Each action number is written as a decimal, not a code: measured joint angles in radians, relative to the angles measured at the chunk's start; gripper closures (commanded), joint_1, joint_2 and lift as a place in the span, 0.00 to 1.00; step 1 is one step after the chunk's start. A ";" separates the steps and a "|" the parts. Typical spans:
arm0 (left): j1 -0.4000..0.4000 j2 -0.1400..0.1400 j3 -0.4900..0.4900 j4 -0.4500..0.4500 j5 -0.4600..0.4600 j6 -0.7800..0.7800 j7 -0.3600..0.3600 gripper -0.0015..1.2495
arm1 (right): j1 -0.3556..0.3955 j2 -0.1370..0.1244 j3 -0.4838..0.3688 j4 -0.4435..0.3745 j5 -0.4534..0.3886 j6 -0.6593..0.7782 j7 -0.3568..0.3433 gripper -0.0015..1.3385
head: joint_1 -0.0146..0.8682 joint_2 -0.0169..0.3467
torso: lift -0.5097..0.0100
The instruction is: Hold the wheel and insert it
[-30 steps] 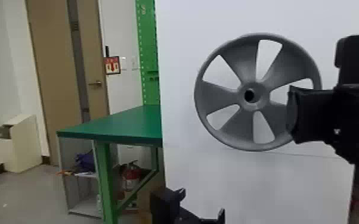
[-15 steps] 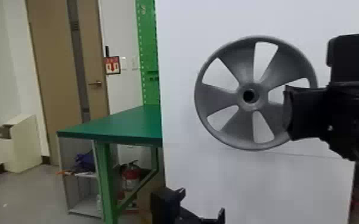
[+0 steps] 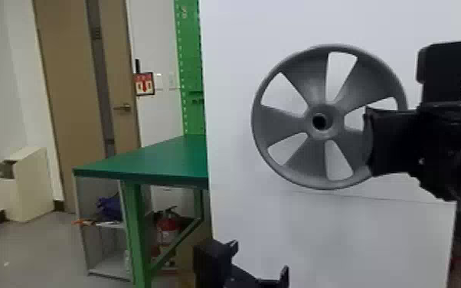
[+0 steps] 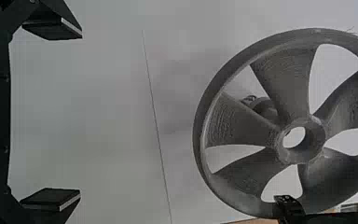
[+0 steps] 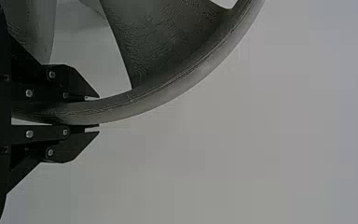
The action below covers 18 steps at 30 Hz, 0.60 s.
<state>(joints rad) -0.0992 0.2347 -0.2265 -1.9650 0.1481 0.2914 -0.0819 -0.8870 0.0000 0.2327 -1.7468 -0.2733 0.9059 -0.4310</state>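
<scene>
Although the grasp stage was judged complete, the insertion looked unfinished. The right gripper (image 5: pixel 98 113) had its jaws drawn close together, with the rim of the grey five-spoked wheel (image 3: pixel 283 122) pinched between them. A short arc of rim sat inside the jaws, one finger to either side; the rest of the wheel extended beyond the fingertips, unsupported by the other arm. In the head view, the hold was at the wheel's right-hand edge, with the hub (image 3: pixel 310 132) well off to the robot's left of the grip.

Left gripper (image 4: pixel 80 113): jaws spread wide, nothing between them. The wheel lay beyond its fingertips, apart from them. In the head view, this gripper was low, below the wheel.

Outward from the wheel: it stood roughly face-on to the head camera, in front of the white panel (image 3: pixel 329 237). Through a spoke opening in the left wrist view, a short round stub (image 4: pixel 265 107) was visible behind it, presumably the mounting point. The hub's bore showed pale background and appeared offset from the stub from that angle; hence not seated, in my judgement.

Remaining: align bore with stub, then push the wheel on squarely. Noted risk: with a grip on one edge only, the wheel could have tilted or twisted under contact.
</scene>
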 measured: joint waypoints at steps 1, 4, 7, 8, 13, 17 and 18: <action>0.000 0.000 0.000 0.000 0.000 0.000 0.000 0.07 | -0.001 0.000 0.001 0.004 0.001 -0.003 0.000 0.83 | 0.22 1.00 | 0.04; 0.000 0.000 0.000 0.000 0.000 0.000 0.001 0.07 | -0.005 0.000 0.006 0.014 0.001 -0.012 0.000 0.83 | 0.22 1.00 | 0.04; -0.001 0.000 0.000 0.000 0.001 0.000 0.001 0.07 | -0.008 0.000 0.013 0.025 0.002 -0.018 0.000 0.83 | 0.22 1.00 | 0.04; -0.002 0.000 0.000 0.000 0.001 0.000 0.001 0.07 | -0.009 0.000 0.014 0.029 0.002 -0.020 0.000 0.83 | 0.22 1.00 | 0.04; -0.005 0.000 -0.002 0.001 0.001 0.000 0.002 0.07 | -0.014 0.000 0.022 0.048 0.004 -0.030 0.000 0.83 | 0.22 1.00 | 0.04; -0.006 0.000 -0.002 0.003 0.001 0.000 0.004 0.07 | -0.016 0.000 0.027 0.059 0.008 -0.042 0.000 0.83 | 0.22 1.00 | 0.04; -0.007 0.000 -0.002 0.003 0.001 0.000 0.004 0.07 | -0.017 0.000 0.027 0.062 0.008 -0.045 0.000 0.83 | 0.22 1.00 | 0.04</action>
<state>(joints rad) -0.1059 0.2347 -0.2286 -1.9622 0.1488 0.2914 -0.0782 -0.9039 0.0000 0.2598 -1.6843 -0.2651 0.8605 -0.4310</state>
